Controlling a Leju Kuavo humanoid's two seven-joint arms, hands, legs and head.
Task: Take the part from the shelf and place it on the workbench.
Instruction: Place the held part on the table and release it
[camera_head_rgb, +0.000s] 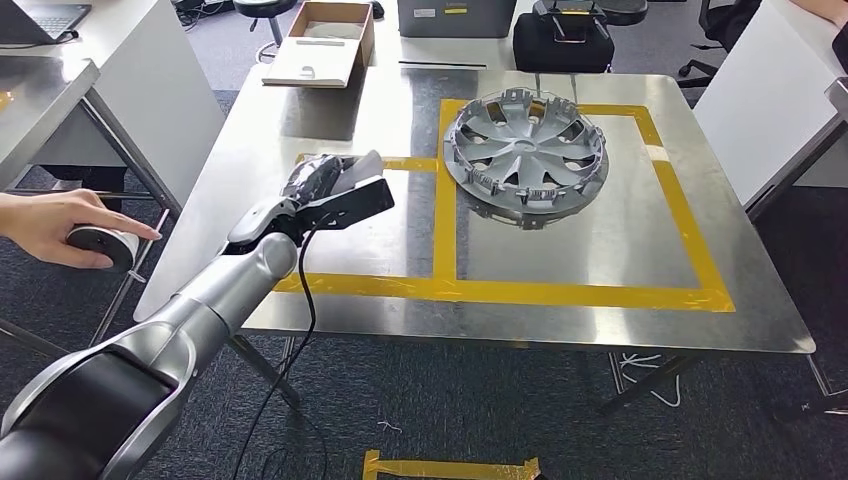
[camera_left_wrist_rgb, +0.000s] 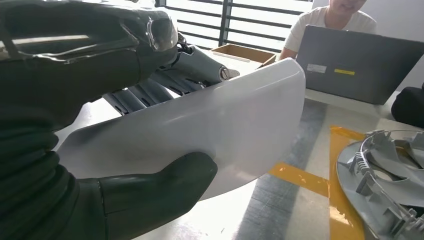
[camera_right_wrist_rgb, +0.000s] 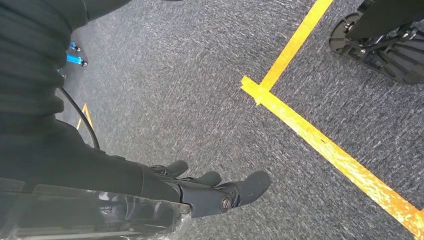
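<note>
Close up, the left hand (camera_left_wrist_rgb: 100, 150) clamps fingers (camera_left_wrist_rgb: 150, 92) and thumb on a smooth white curved panel (camera_left_wrist_rgb: 210, 135) above the steel surface (camera_head_rgb: 560, 250); the right hand (camera_right_wrist_rgb: 200, 195) hangs empty, fingers apart, over grey carpet (camera_right_wrist_rgb: 200, 75).

White part (camera_left_wrist_rgb: 210, 125), silver hubcap (camera_head_rgb: 526, 150), yellow tape (camera_head_rgb: 445, 200) (steel workbench (camera_head_rgb: 620, 310)), grey carpet (camera_right_wrist_rgb: 200, 100)

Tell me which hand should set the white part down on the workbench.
Left. The left hand already grips the white part over the workbench, beside the wheel cover. The right hand hangs empty above the carpet.
</note>
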